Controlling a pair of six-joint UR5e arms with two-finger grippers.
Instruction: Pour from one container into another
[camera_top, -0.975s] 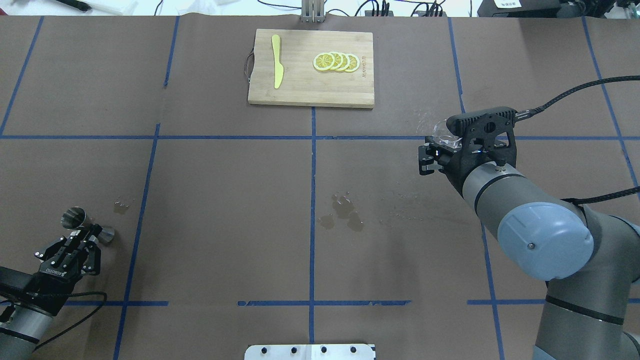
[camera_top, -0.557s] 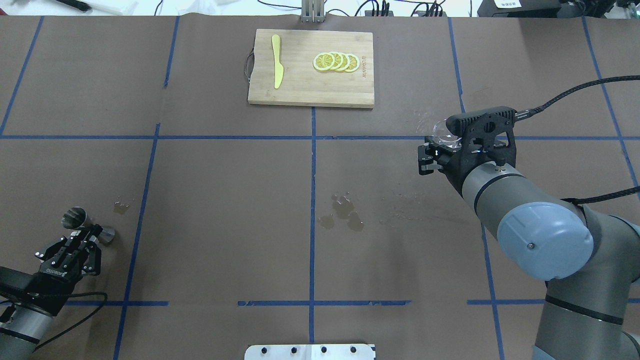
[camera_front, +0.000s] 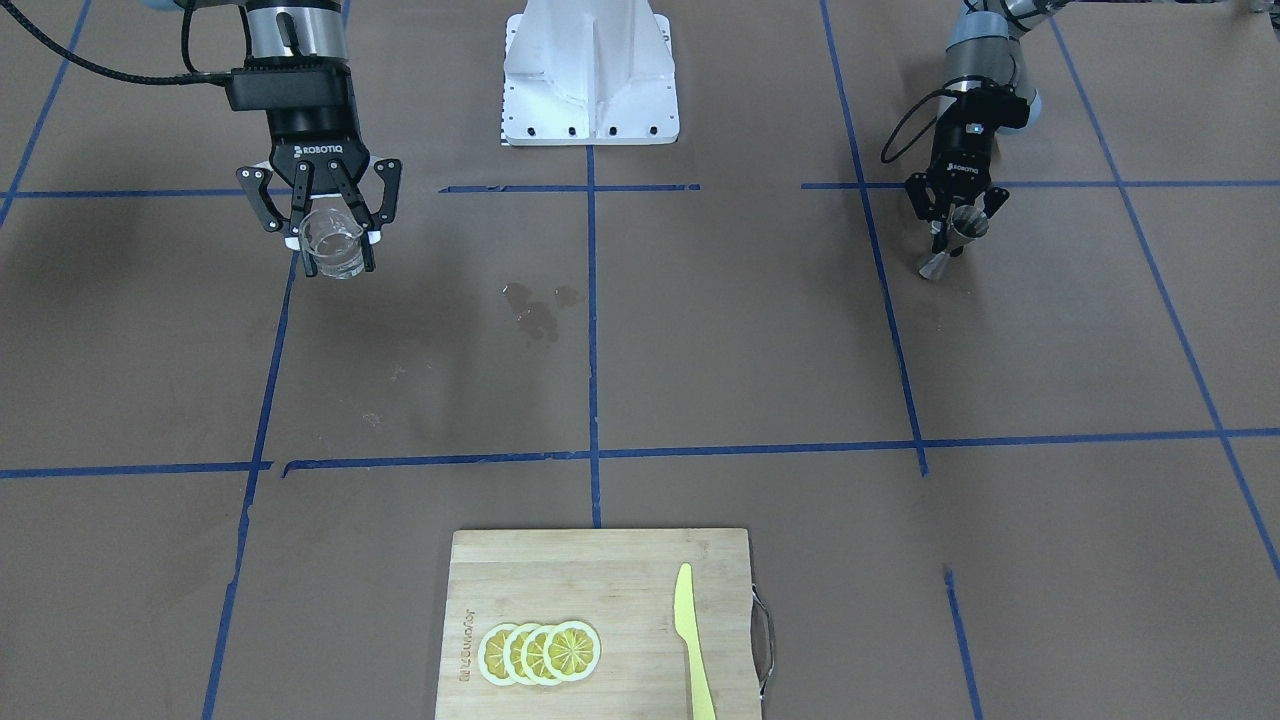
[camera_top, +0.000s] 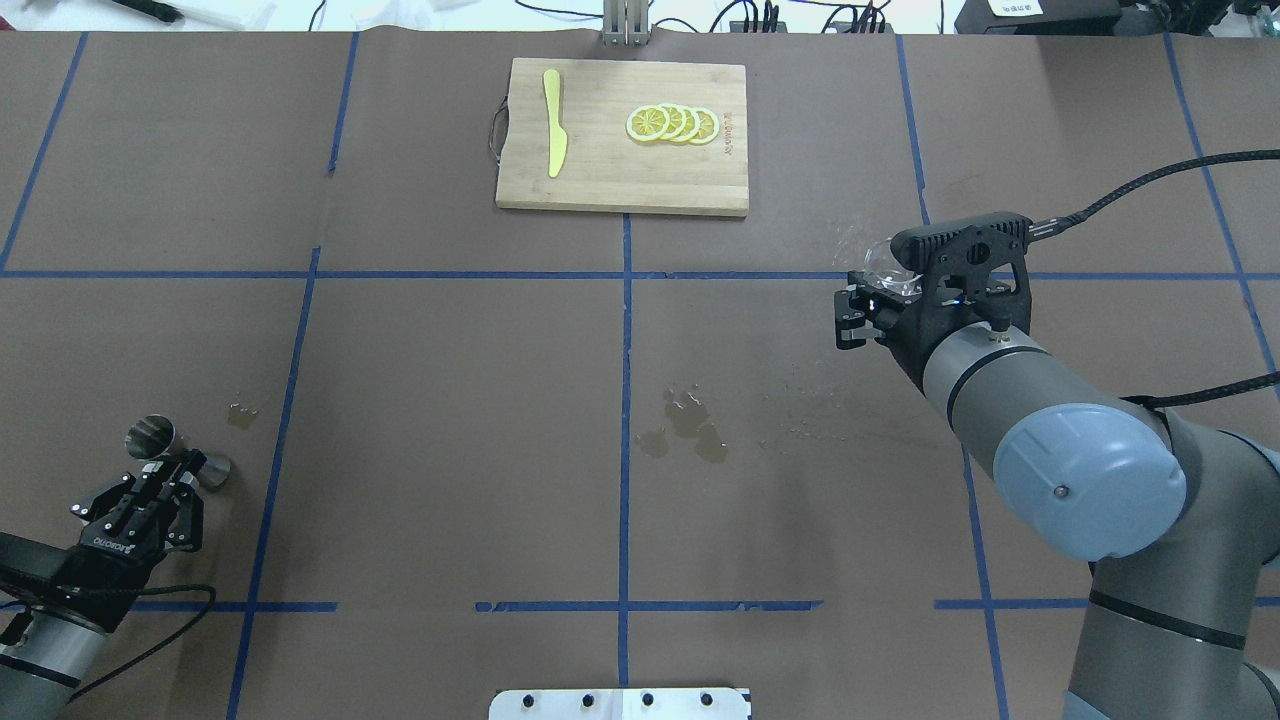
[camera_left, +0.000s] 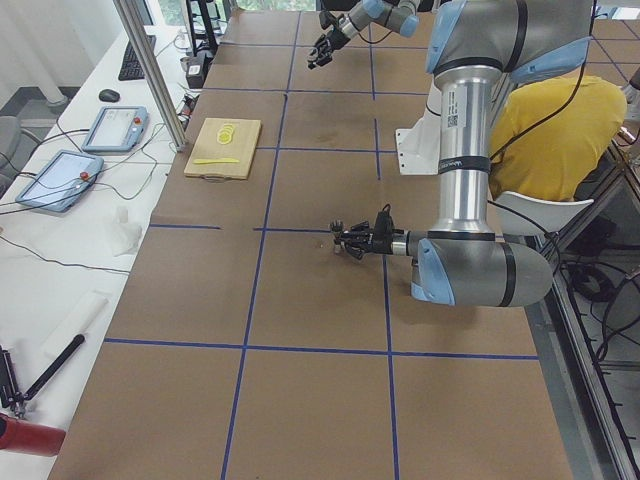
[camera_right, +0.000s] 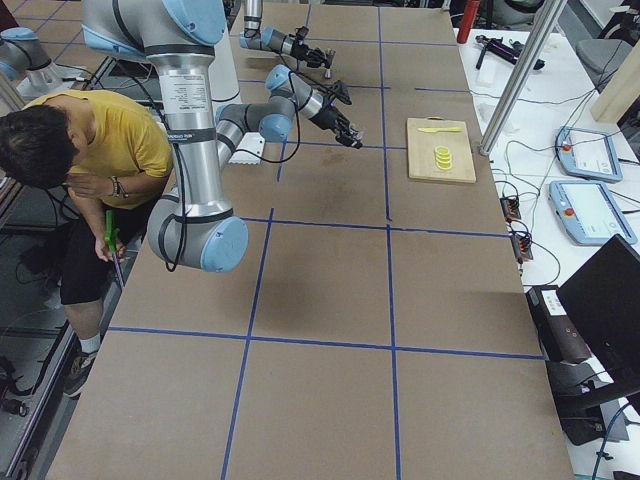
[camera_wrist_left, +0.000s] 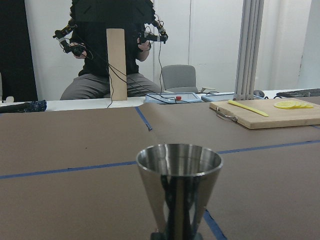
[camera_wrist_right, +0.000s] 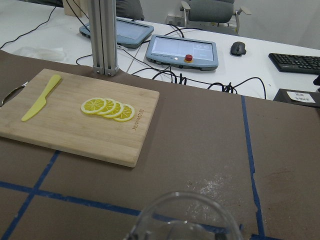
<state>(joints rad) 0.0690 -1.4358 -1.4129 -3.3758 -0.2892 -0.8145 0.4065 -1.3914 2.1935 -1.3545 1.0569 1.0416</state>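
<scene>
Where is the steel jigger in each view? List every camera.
Front-facing: steel jigger upper right.
Overhead: steel jigger lower left.
Exterior left: steel jigger centre.
Exterior right: too small to tell.
Left wrist: steel jigger bottom centre.
Right wrist: not in it.
Shared landmark: cutting board.

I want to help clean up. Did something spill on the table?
Yes. Small wet puddles sit mid-table beside the centre blue tape line, faint splashes trail toward the glass in the right gripper, and a tiny drip lies near the jigger in the left gripper. They look darker and shiny.
</scene>
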